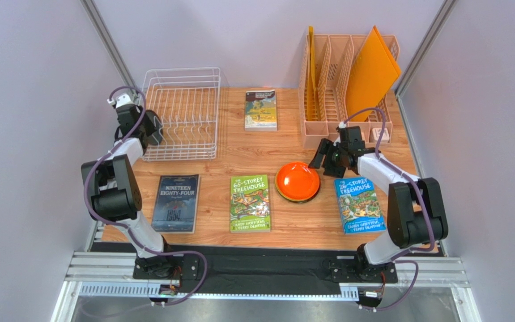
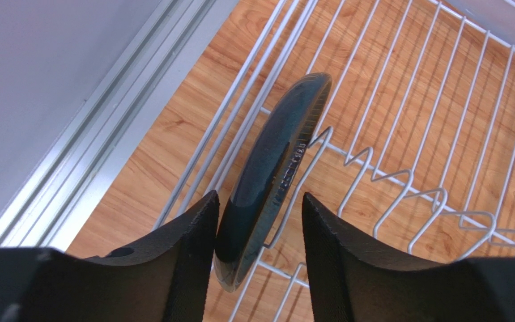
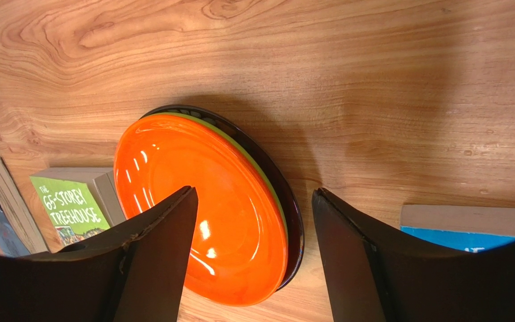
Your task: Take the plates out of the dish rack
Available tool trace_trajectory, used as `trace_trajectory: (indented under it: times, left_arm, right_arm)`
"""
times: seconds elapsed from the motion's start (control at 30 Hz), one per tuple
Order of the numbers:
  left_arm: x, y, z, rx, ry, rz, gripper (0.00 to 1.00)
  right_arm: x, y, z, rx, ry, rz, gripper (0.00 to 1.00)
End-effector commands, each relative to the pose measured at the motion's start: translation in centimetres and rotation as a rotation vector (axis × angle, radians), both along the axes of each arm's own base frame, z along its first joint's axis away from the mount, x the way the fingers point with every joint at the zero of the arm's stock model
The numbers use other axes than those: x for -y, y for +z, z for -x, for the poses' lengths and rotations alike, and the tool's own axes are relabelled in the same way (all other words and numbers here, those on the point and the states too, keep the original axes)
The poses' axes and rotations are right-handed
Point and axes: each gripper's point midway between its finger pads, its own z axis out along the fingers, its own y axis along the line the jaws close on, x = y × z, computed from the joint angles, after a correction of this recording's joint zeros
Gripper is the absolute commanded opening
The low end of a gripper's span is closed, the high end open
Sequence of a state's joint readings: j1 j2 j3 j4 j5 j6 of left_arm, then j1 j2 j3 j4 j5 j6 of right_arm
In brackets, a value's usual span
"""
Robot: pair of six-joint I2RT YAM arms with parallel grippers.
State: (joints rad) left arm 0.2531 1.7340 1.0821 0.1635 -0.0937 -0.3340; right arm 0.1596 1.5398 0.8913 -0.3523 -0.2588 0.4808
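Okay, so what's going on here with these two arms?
They're emptying the dish rack. The left gripper straddles the dark teal plate, the only one standing in the rack, with a gap on one side, so it isn't clamped yet. The right gripper hangs open over the orange plate, which tops a stack of plates on the table.

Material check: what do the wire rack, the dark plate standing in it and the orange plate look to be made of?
Dish rack: thin metal wire, seemingly white-coated, glossy. Dark teal plate: glazed ceramic or hard plastic; sharp reflections along its rim, cannot tell which. Orange plate: same glossy finish, bright highlights; ceramic or melamine.
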Motion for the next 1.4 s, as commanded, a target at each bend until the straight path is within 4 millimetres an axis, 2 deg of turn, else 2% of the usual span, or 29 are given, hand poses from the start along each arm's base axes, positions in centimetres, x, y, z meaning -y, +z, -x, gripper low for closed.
trace_trajectory:
  times: [0.0,0.03,0.1,0.2,0.23,0.4,0.6,0.63,0.67,0.7,0.73,0.77,0.8,0.83,0.9,0.93,1.07,1.17,1.23,1.27,1.33,1.37]
  left_arm:
    - [-0.7,1.5,-1.8,0.068,-0.001,-0.019,0.47]
    - [-0.7,1.2,-1.9,0.063,-0.007,-0.018,0.39]
    - [-0.5,1.2,-1.9,0.063,-0.016,-0.019,0.31]
    - [-0.3,1.3,-1.8,0.070,-0.035,-0.029,0.13]
    - [-0.3,1.6,-1.8,0.077,-0.037,-0.032,0.00]
    - [0.6,2.2,-1.6,0.073,-0.110,-0.053,0.00]
    - [2.2,4.7,-0.9,0.071,-0.187,-0.171,0.00]
    - [2.6,6.1,-0.7,0.088,-0.194,-0.197,0.00]
    - [2.5,6.4,-0.3,0.074,-0.188,-0.242,0.00]
    - [3.4,7.0,-0.2,0.078,-0.203,-0.266,0.00]
    - [3.6,8.5,0.2,0.101,-0.198,-0.298,0.00]
    - [3.3,8.7,0.7,0.092,-0.173,-0.335,0.00]
    - [4.0,9.3,0.9,0.100,-0.175,-0.346,0.00]
    - [4.0,10.7,1.4,0.127,-0.160,-0.360,0.00]
    - [4.2,11.2,2.2,0.144,-0.139,-0.371,0.00]
    - [4.3,12.4,2.8,0.162,-0.126,-0.376,0.00]
    - [4.3,14.6,4.9,0.193,-0.079,-0.385,0.00]
    - [4.9,15.5,6.3,0.203,-0.074,-0.341,0.00]
    - [5.9,16.4,7.3,0.232,-0.093,-0.280,0.00]
    - [7.0,16.5,7.4,0.246,-0.133,-0.235,0.00]
    - [8.8,16.4,8.4,0.249,-0.179,-0.120,0.00]
    - [10.7,16.2,8.7,0.255,-0.256,-0.050,0.00]
  right_arm:
    - [-0.9,1.5,-2.2,0.070,0.026,-0.029,0.68]
    - [-0.9,1.5,-2.3,0.070,0.026,-0.029,0.69]
    - [-1.0,1.2,-2.4,0.060,0.030,-0.028,0.69]
    - [-0.9,1.1,-2.4,0.055,0.032,-0.024,0.68]
    - [-0.8,1.0,-2.3,0.052,0.029,-0.023,0.68]
    - [-0.7,1.1,-1.9,0.052,0.028,-0.017,0.68]
    - [-1.0,1.1,-1.5,0.050,0.038,-0.017,0.68]
    - [-1.1,1.2,-1.3,0.053,0.045,-0.016,0.68]
    - [-1.2,1.3,-1.3,0.056,0.046,-0.016,0.68]
    - [-1.2,1.3,-1.1,0.052,0.048,-0.013,0.68]
    - [-1.2,1.6,-1.2,0.060,0.048,-0.013,0.68]
    - [-1.2,1.6,-1.0,0.060,0.049,-0.013,0.68]
    - [-1.2,1.7,-0.9,0.060,0.051,-0.012,0.68]
    - [-1.3,1.7,-0.7,0.062,0.053,-0.011,0.68]
    - [-1.3,2.1,-0.4,0.071,0.057,-0.009,0.68]
    - [-1.3,2.1,-0.2,0.069,0.056,-0.009,0.68]
    - [-0.8,2.8,0.9,0.083,0.051,0.001,0.69]
    - [-0.8,3.5,1.7,0.097,0.050,-0.007,0.69]
    - [-1.0,4.8,2.0,0.134,0.054,-0.020,0.69]
    - [-1.0,5.0,2.4,0.140,0.056,-0.025,0.69]
    - [-1.6,6.8,2.8,0.197,0.081,-0.051,0.70]
    - [-2.2,7.4,3.2,0.214,0.107,-0.081,0.70]
